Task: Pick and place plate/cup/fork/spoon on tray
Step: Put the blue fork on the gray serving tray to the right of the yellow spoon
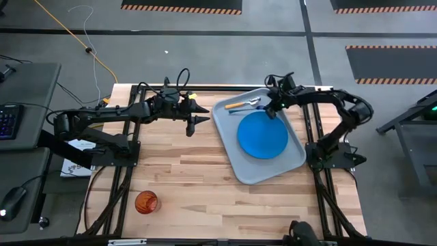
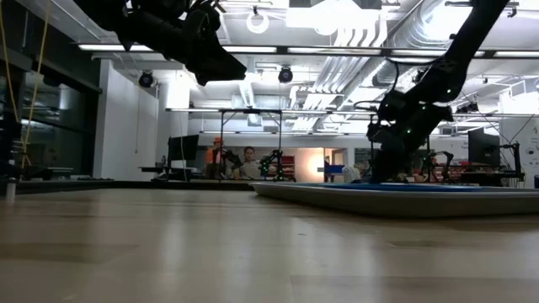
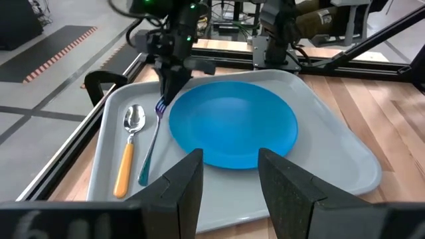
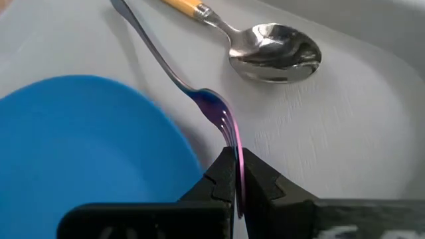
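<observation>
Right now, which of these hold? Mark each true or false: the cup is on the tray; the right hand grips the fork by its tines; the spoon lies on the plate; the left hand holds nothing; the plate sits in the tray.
1. The cup is on the tray. False: it stands on the bare table, far from it.
2. The right hand grips the fork by its tines. True.
3. The spoon lies on the plate. False: it lies on the tray floor beside the plate.
4. The left hand holds nothing. True.
5. The plate sits in the tray. True.
</observation>
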